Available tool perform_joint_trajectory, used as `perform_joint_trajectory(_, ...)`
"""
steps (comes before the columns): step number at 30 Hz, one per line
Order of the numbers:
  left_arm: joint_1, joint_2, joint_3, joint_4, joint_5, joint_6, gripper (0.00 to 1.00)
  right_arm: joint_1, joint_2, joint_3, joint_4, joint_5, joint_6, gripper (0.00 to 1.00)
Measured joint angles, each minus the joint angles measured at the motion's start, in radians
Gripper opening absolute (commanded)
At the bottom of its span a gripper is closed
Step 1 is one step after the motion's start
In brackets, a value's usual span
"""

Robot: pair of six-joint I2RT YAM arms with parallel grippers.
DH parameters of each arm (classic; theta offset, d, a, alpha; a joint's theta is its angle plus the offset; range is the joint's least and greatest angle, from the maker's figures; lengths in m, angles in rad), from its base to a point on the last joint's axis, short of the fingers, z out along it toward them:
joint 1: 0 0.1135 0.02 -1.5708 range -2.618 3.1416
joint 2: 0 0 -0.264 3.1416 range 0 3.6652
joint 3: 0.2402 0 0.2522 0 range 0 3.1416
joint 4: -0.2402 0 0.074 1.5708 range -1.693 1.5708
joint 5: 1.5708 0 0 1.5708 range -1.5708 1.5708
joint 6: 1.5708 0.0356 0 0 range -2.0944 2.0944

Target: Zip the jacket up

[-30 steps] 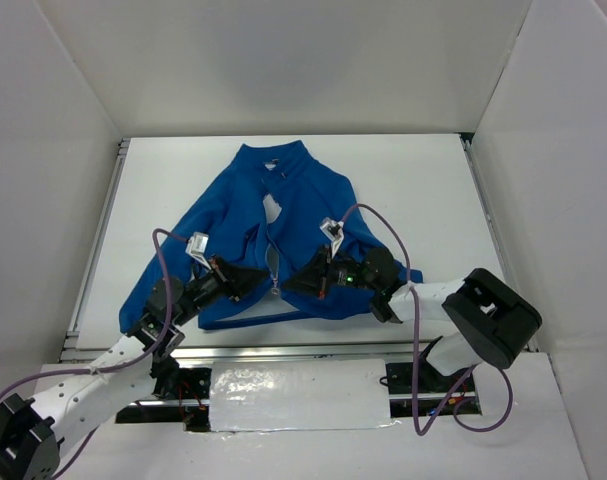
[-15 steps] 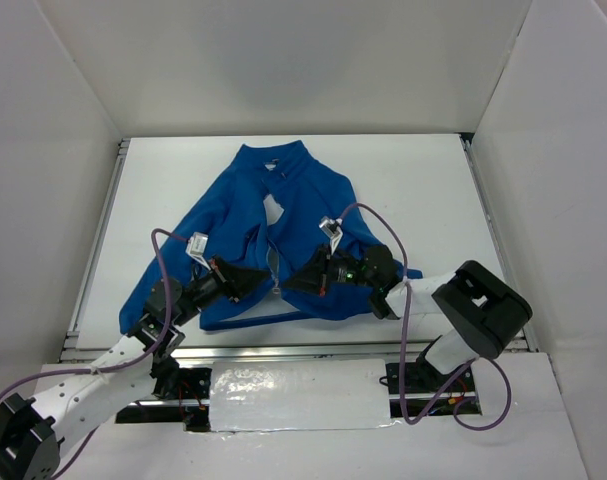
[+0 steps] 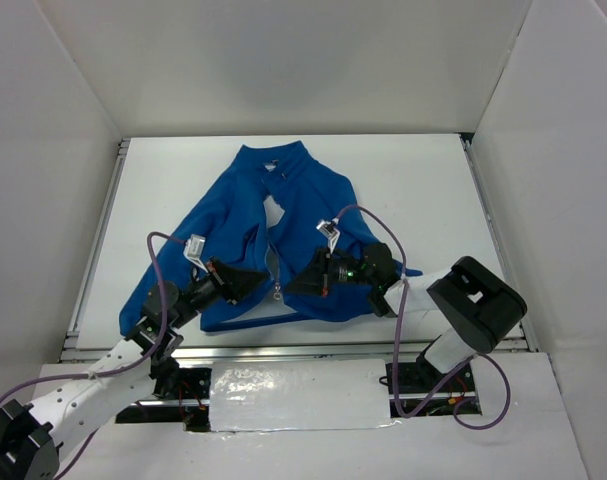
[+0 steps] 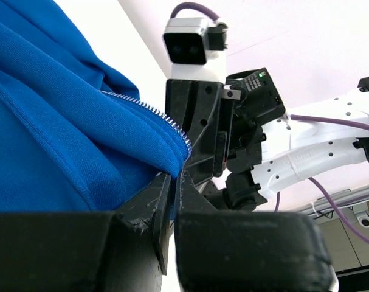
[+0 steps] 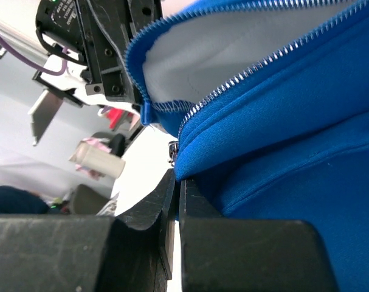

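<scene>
1. The jacket (image 3: pixel 308 205) lies spread on the white table (image 3: pixel 433 190), about mid-table; its collar (image 3: pixel 273 160) is at the far side and its hem is nearest the arm bases
2. Below the collar the two fronts part and a white patch shows between them; lower down the zipper (image 3: pixel 274 262) runs along the centre towards the hem, with the pull (image 3: pixel 278 292) hanging low on it
3. The left gripper (image 3: pixel 255 281) reaches in from the left and holds the cloth up well above the table, its tips just left of the zipper near the hem
4. Its jaws are closed and pinch the jacket: in the left wrist view a fold of blue cloth (image 4: pixel 62 134), edged with zipper teeth (image 4: pixel 149 108), drops into the thin slit between the fingers (image 4: pixel 149 204)
5. The right gripper (image 3: pixel 295 283) comes in from the right, its tips just right of the zipper and level with the left one
6. Its jaws are also closed on the jacket: in the right wrist view the blue front edge (image 5: pixel 275 140) sits in the narrow gap at the fingers (image 5: pixel 151 207), with teeth (image 5: pixel 251 66) and white lining (image 5: pixel 233 39) above
7. The two grippers face each other across the zipper, tips close together; I cannot tell whether they touch
8. One sleeve (image 3: pixel 163 268) trails towards the left arm
</scene>
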Motion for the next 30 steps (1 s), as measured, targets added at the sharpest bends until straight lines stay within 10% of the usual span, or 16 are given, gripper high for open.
perform_joint_trajectory(30,0.0,-0.02,0.0,-0.019,0.02,0.0,0.0,0.0,-0.06,0.026,0.008,-0.066,0.102,0.0)
